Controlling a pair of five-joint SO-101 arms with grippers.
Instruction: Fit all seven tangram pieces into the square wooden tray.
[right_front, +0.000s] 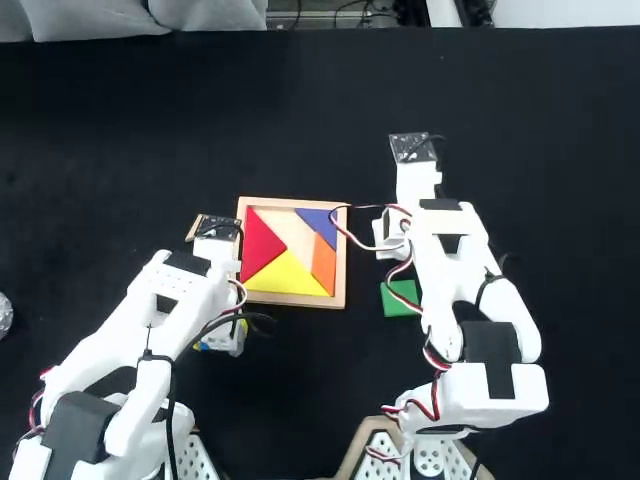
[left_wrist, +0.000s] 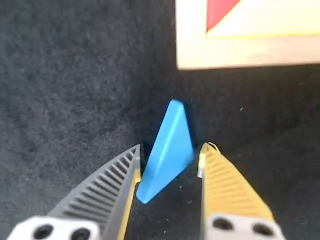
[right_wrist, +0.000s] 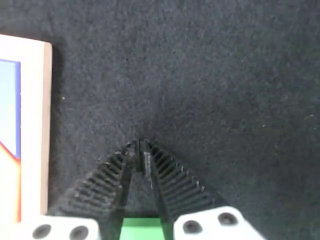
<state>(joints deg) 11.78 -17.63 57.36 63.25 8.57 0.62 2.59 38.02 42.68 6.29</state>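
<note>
The square wooden tray (right_front: 292, 299) lies mid-table and holds a red triangle (right_front: 260, 245), a yellow triangle (right_front: 290, 273), an orange piece (right_front: 323, 262) and a dark blue triangle (right_front: 320, 222). My left gripper (left_wrist: 169, 152) is just off the tray's near left corner (left_wrist: 240, 52), shut on a light blue triangle (left_wrist: 167, 150) that stands on edge between its fingers; the same gripper (right_front: 222, 338) shows beneath the arm. A green piece (right_front: 402, 298) lies on the cloth right of the tray. My right gripper (right_wrist: 140, 147) hangs shut and empty beside the tray's right rim (right_wrist: 35, 125), the green piece (right_wrist: 141, 227) under it.
Black cloth covers the table. Grey cushions (right_front: 100, 15) sit at the far left edge and a small shiny object (right_front: 3, 312) at the left border. The arms' white bases (right_front: 400, 455) stand at the near edge.
</note>
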